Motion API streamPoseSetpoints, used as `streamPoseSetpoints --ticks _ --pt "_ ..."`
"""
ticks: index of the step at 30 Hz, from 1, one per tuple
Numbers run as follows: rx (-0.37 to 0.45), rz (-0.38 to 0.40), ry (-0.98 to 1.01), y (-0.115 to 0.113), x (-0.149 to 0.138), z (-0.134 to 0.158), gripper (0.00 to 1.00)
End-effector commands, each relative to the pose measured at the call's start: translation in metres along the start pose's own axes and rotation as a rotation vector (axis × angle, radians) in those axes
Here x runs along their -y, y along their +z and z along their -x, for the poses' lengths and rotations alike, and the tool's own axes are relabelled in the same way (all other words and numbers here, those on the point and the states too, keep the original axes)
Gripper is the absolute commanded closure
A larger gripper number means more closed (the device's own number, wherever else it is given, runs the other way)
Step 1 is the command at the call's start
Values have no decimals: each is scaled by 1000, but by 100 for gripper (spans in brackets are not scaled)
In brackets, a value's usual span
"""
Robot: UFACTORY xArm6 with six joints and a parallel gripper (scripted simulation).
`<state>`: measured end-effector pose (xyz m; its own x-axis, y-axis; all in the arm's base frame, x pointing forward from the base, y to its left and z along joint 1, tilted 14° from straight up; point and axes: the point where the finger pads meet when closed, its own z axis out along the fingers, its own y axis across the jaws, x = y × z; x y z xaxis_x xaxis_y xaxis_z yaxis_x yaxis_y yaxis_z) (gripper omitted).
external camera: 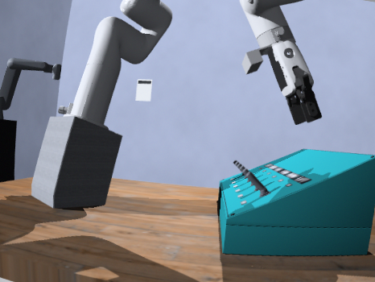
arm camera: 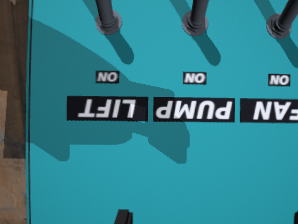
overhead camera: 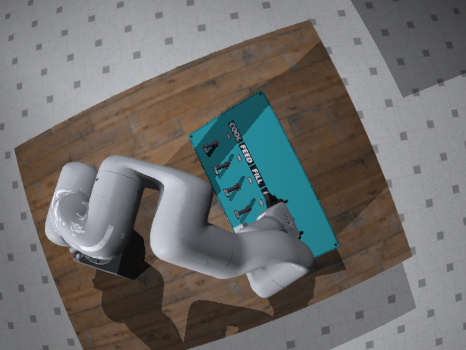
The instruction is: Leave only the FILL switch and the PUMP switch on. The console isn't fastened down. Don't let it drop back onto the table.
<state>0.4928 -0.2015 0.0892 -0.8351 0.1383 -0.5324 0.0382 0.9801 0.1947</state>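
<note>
The teal console (overhead camera: 262, 170) lies on the wooden table, with its sloped face up in the side view (external camera: 298, 201). From above I read the labels COOL (overhead camera: 235, 131), FEED (overhead camera: 246, 152) and FILL (overhead camera: 258, 177); my arm hides the further ones. The wrist view shows LIFT (arm camera: 107, 108), PUMP (arm camera: 194, 109) and part of FAN (arm camera: 270, 110), each with an ON mark and a dark lever base above it, such as the PUMP lever (arm camera: 196, 21). The lever tips are cut off there. My gripper (external camera: 306, 109) is open and empty, hovering well above the console's labelled row.
The arm's grey base block (external camera: 74, 161) stands on the left of the table. A second dark arm (external camera: 24, 68) stands at the far left edge. Table edges lie close behind the console (overhead camera: 350, 165).
</note>
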Motion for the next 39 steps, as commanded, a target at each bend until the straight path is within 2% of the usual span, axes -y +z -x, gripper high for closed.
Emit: streamPoseSetpoints --ticks 1,13,39 --pt "2 0 -2 -1 8 2 0" --pt "2 0 -2 -1 36 2 0" --pt "2 0 -2 -1 38 2 0"
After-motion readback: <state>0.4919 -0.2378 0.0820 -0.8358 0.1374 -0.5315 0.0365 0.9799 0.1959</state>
